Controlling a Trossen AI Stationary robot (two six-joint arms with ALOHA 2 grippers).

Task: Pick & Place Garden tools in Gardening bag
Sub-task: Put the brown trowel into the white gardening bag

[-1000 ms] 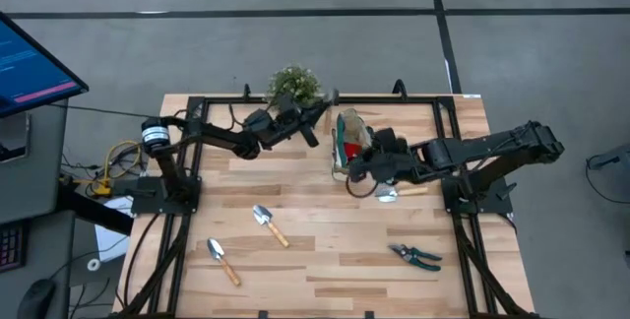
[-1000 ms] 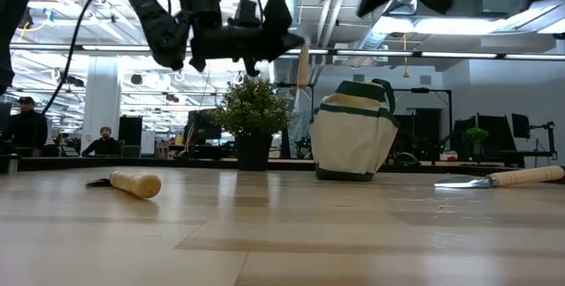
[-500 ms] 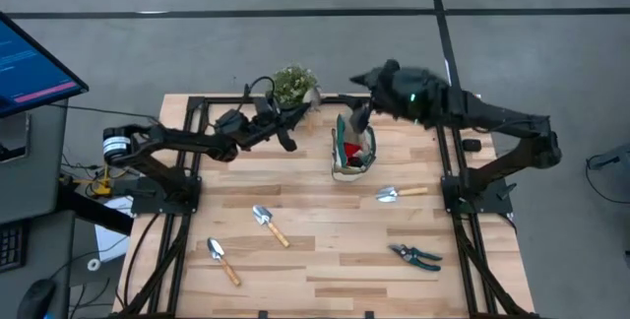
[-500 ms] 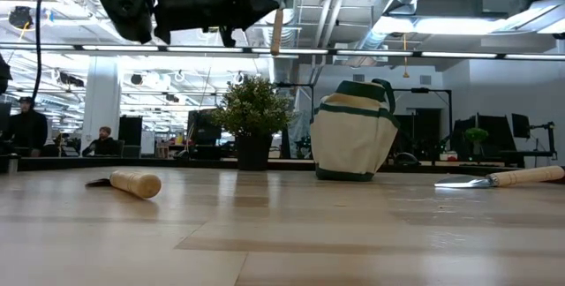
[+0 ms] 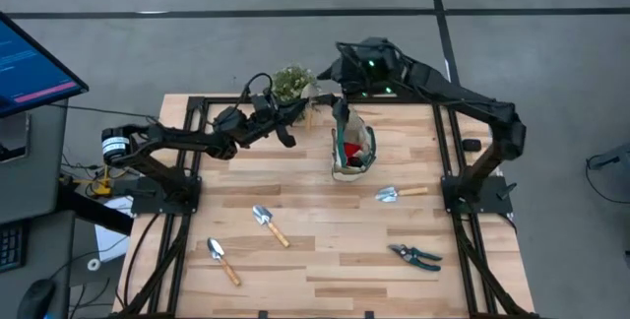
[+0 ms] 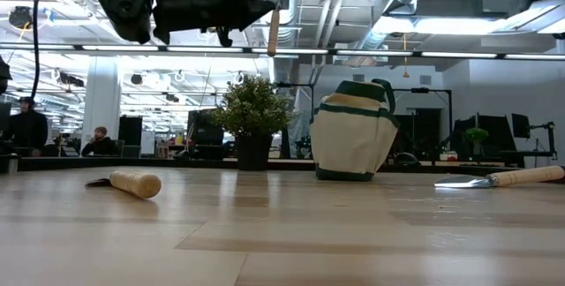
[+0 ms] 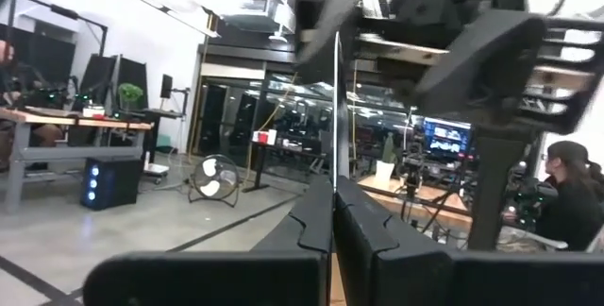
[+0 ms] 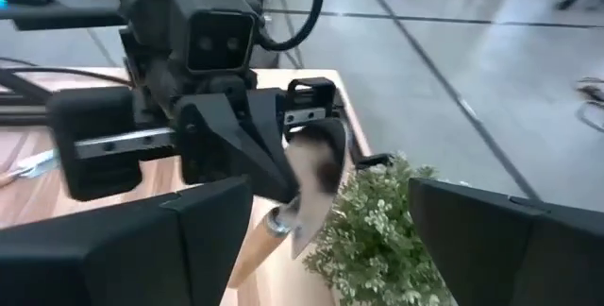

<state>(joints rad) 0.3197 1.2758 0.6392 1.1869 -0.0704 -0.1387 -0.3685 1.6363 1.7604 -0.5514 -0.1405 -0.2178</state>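
Table [image 5: 325, 260]: three loose trowels [image 5: 268, 223], one shears [image 5: 415, 255].

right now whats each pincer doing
Left pincer: shut on a silver-bladed, wooden-handled trowel, raised above the table.
Right pincer: open, empty.

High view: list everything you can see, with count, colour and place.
Table: one, light wood.
Gardening bag: one, beige with teal trim, centre back, upright.
Glove: one, red, inside the bag.
Loose trowels: three, silver with wooden handles; two front left, one right of the bag.
Shears: one, teal-handled, front right.
Potted plant: one, green, back edge.
Monitor: one, far left.
Left gripper: by the plant, fingers shut on a fourth trowel.
Right gripper: raised, facing it, fingers open.
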